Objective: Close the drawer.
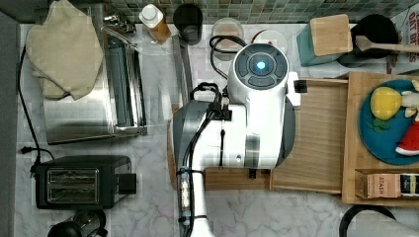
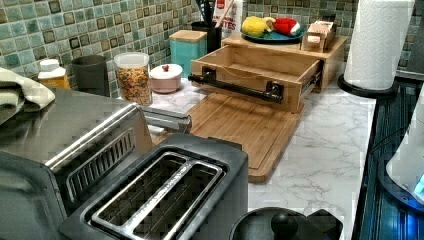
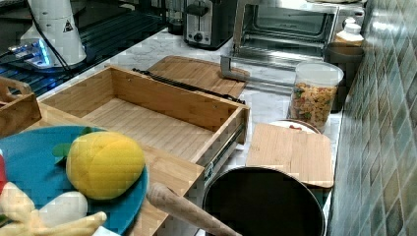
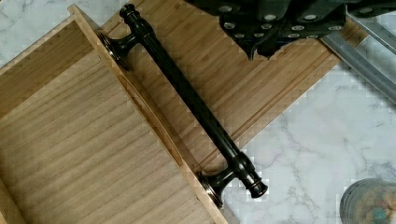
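The drawer [image 1: 316, 138] of light wood stands pulled out of its wooden stand [image 1: 358, 128], and nothing lies in it. Its front panel [image 2: 245, 75] carries a long dark bar handle [image 2: 235, 86]. The right view shows the drawer [image 3: 147, 123] from behind, with its flat grained bottom bare. In the wrist view the drawer [image 4: 70, 140] and its handle [image 4: 191, 98] run diagonally. My gripper [image 4: 264, 49] hangs shut over the cutting board [image 4: 243, 84], a short way in front of the handle and not touching it. The white arm [image 1: 257, 98] covers the drawer's front in the top view.
The cutting board [image 2: 240, 130] lies on the marble counter before the drawer. A black toaster [image 1: 79, 180] and a steel toaster oven [image 1: 94, 98] stand at the top view's left. A blue plate [image 1: 390, 123] with toy food sits on the stand. A teal block [image 1: 326, 39] and a jar [image 2: 132, 77] line the tiled wall.
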Tool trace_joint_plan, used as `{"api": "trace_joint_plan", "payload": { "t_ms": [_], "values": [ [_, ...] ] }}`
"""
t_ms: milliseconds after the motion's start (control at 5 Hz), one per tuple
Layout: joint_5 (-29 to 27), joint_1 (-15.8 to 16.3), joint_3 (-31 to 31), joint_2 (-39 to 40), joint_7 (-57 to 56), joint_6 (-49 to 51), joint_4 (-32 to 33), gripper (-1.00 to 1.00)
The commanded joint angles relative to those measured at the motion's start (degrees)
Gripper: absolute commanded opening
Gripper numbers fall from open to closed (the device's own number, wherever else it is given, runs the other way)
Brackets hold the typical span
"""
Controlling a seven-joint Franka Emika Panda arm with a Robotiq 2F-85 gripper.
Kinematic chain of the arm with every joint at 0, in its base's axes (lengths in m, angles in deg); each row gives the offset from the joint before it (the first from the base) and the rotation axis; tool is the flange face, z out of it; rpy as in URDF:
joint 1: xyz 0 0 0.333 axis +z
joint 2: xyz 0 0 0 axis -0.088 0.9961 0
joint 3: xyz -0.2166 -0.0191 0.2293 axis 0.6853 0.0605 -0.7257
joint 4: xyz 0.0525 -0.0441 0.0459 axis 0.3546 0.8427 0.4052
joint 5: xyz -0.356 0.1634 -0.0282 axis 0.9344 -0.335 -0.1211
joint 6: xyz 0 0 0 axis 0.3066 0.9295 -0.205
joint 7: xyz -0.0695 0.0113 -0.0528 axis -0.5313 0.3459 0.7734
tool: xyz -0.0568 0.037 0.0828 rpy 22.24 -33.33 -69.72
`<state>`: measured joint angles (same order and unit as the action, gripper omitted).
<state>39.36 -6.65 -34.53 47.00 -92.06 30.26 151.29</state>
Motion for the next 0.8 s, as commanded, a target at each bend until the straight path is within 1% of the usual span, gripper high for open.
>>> {"api": "trace_joint_plan", "payload": {
  "t_ms": [200,400,600,800],
  "values": [
    [0.18,-0.07,-0.04,0.46,0.00,0.00,0.02,-1.00],
    [-2.79,-0.50,0.01,-1.50,-7.61,-3.88,5.52,-1.00],
    [-3.14,-0.04,-0.80,-3.91,-11.22,-6.97,11.11,-1.00],
    [-2.49,-5.12,-7.35,-5.55,-15.41,-12.67,16.63,-1.00]
  ]
}}
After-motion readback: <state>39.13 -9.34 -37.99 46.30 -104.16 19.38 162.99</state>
